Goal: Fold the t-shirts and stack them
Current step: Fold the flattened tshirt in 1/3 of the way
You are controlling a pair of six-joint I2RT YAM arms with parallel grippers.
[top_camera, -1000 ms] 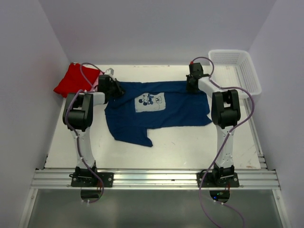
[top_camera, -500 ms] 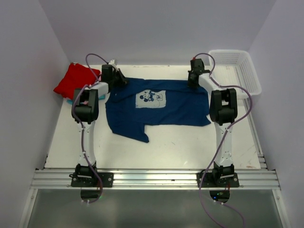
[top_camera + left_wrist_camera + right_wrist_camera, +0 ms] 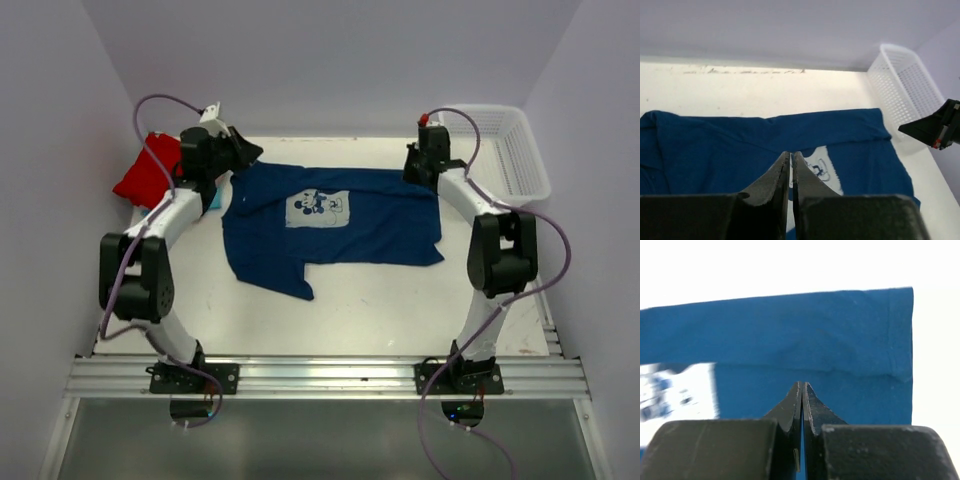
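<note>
One navy t-shirt (image 3: pixel 370 225) lies spread print-up on the table (image 3: pixel 400 300), with a red t-shirt (image 3: pixel 145 175) at the far-left corner. The left gripper (image 3: pixel 791 160) hovers over its far-left edge, a sliver apart and empty. The right gripper (image 3: pixel 802 388), closed on nothing, hangs over the far-right corner.

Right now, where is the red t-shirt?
In the top view, the red t-shirt lies at the far left, just left of the left claw and the navy t-shirt.
</note>
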